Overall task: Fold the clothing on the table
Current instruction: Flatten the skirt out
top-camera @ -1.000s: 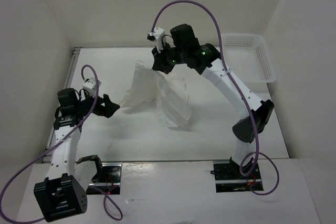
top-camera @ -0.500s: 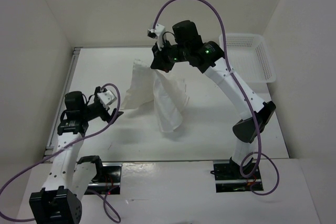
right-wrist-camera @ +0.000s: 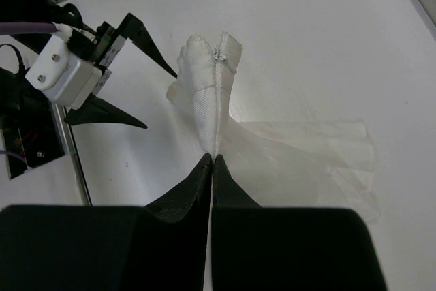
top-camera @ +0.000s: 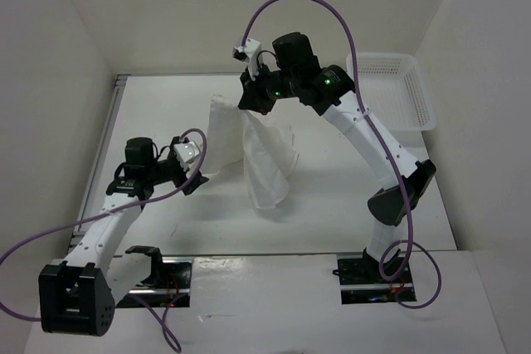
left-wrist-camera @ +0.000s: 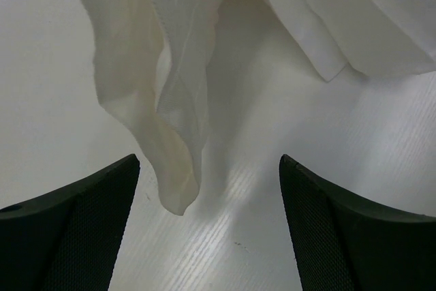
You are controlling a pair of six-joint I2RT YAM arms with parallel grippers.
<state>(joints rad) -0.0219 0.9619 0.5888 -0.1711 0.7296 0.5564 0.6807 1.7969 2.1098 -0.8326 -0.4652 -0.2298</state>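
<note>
The clothing (top-camera: 270, 163) is a thin white pleated garment. My right gripper (top-camera: 255, 108) is shut on a bunched fold of it and holds it up above the table (top-camera: 348, 196), so one part hangs down while another trails on the surface toward the right. In the right wrist view the clothing (right-wrist-camera: 214, 86) runs straight out from the closed right gripper (right-wrist-camera: 213, 158). My left gripper (top-camera: 197, 177) stands open low over the table at the garment's lower left corner. In the left wrist view that drooping corner of the clothing (left-wrist-camera: 170, 114) sits just ahead of the left gripper (left-wrist-camera: 208, 161), touching neither finger.
A white perforated basket (top-camera: 398, 89) stands at the back right corner. White walls close in the table on the left, back and right. A grey rail (top-camera: 104, 147) runs along the table's left edge, close behind the left arm.
The left arm has swung right and forward, bringing its open jaws up to the garment's lower left corner. The right gripper has kept its hold; the hanging cloth shifted slightly.
</note>
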